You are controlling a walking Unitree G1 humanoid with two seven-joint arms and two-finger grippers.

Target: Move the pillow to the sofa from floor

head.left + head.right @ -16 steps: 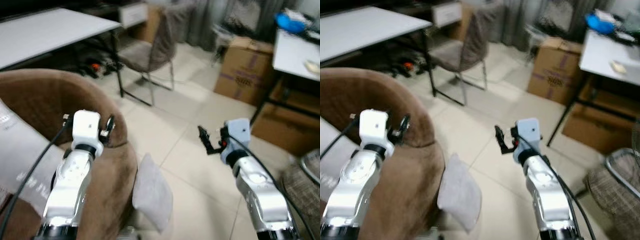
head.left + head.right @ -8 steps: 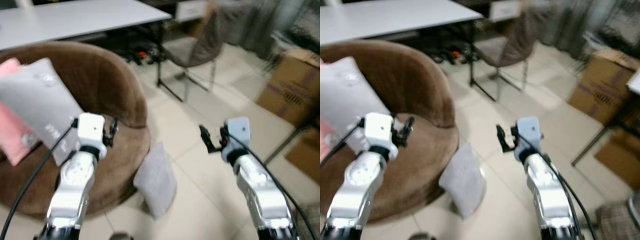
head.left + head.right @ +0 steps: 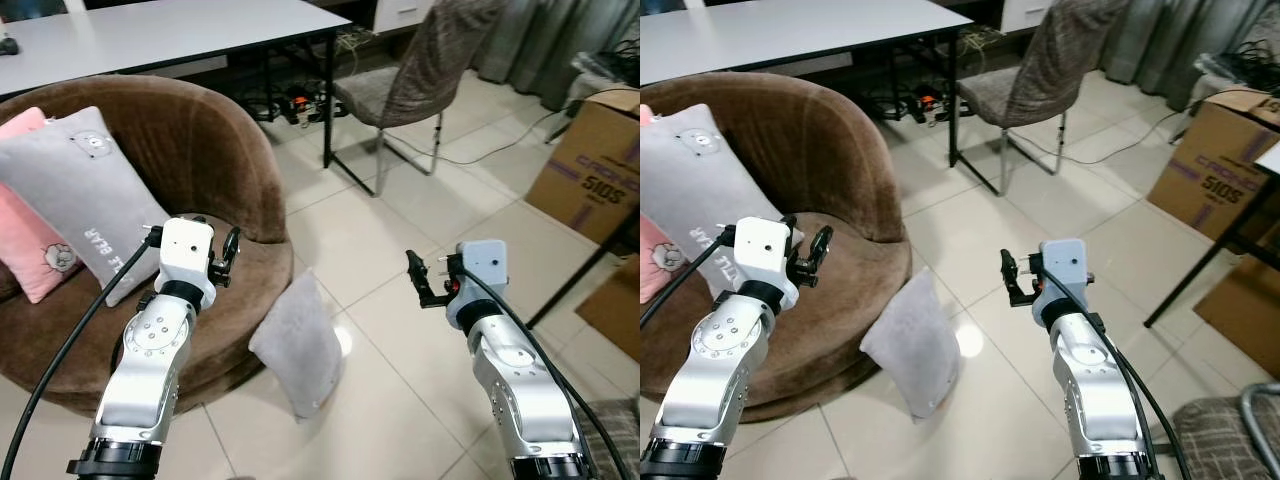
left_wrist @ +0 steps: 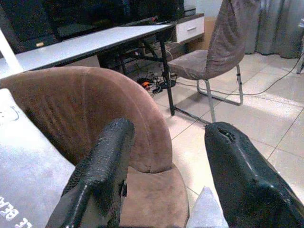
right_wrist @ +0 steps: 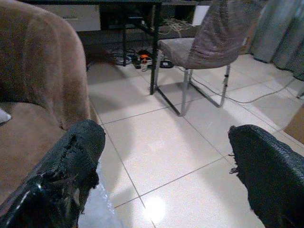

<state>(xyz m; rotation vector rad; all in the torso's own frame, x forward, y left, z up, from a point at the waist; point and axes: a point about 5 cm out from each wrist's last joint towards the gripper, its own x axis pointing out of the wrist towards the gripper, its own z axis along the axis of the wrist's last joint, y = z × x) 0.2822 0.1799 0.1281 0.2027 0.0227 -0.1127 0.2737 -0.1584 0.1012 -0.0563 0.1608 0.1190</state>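
Both silver arms reach forward, left hand (image 4: 164,175) and right hand (image 5: 166,178) spread wide, empty.

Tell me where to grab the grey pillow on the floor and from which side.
Grip the floor pillow by its top corner, coming down from above. It stands on edge, leaning against the brown sofa, so that corner points up, free and thin enough to pinch. The open left gripper hangs nearest, probably the easier one; the open right gripper is over bare tiles.
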